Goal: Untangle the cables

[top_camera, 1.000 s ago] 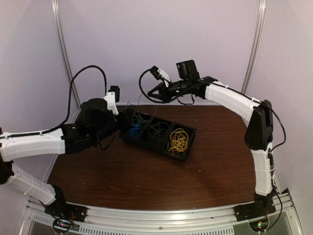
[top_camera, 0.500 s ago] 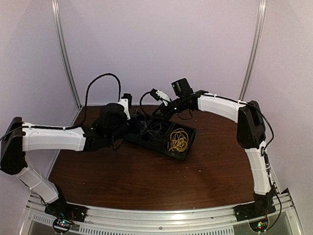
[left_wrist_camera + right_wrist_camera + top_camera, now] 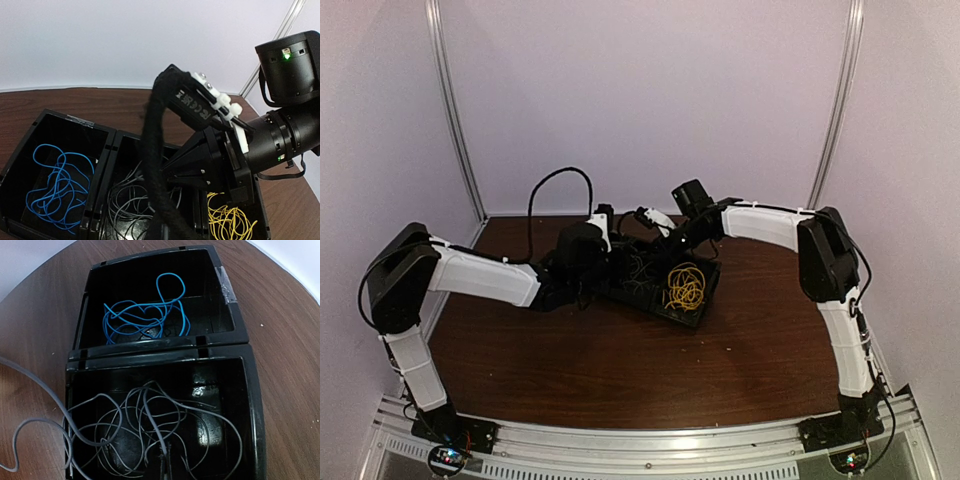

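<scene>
While left pincer (image 3: 615,262) and right pincer (image 3: 645,250) crowd tray (image 3: 255,405) clenched, grey cable (image 3: 35,421) overhangs rim.

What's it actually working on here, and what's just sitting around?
Part of the job: blue cable, grey cable, yellow cable.
Just there: black tray holding them, thick black arm cable, wooden table.
</scene>
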Motion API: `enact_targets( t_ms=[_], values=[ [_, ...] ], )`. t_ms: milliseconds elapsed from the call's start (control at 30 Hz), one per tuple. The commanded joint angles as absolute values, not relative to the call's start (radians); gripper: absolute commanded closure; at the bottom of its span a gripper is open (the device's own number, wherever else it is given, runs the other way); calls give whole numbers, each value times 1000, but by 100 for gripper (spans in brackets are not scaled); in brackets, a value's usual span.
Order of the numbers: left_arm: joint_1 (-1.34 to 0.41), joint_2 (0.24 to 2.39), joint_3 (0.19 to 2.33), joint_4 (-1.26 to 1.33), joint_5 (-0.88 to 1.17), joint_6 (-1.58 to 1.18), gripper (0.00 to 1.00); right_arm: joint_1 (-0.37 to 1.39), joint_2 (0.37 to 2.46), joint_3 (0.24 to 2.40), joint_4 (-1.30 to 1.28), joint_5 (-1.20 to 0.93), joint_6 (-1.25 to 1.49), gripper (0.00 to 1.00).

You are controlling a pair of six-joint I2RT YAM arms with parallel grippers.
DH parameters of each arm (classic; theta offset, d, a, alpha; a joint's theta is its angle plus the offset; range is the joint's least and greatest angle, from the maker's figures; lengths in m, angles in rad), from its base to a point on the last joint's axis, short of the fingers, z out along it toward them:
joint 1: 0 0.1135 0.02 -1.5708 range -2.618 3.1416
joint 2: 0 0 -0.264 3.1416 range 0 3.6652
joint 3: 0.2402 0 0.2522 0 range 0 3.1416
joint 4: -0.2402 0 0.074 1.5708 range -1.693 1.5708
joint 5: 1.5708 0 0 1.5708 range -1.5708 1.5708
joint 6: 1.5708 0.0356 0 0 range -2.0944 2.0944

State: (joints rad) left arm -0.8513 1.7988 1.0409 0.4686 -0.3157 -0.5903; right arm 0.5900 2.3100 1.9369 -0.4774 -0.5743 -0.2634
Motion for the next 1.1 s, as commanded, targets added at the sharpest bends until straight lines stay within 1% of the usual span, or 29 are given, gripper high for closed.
enact_targets(
  t_ms=[0, 133, 267, 400, 533, 767, 1067],
  values=[
    [-842, 1854, 1086, 580, -299, -608, 100, 592, 2293, 1932, -511, -531, -286, 90],
    [-836, 1904, 1096, 594, -289, -617, 100, 581, 2252, 1923, -550, -529, -300, 74],
    [-828, 1956, 1116, 607, -272, -621, 100, 562, 2181, 1880, -566, -521, -315, 67],
    [-826, 2030, 1167, 609, -255, -614, 100, 543, 2115, 1837, -571, -499, -321, 64],
    [-823, 2100, 1234, 599, -227, -602, 100, 519, 2034, 1774, -578, -533, -326, 60],
    [-817, 2193, 1334, 543, -205, -578, 100, 462, 1835, 1635, -578, -578, -326, 59],
    [-818, 2177, 1343, 467, -157, -571, 100, 381, 1543, 1430, -557, -574, -344, 57]
  ],
)
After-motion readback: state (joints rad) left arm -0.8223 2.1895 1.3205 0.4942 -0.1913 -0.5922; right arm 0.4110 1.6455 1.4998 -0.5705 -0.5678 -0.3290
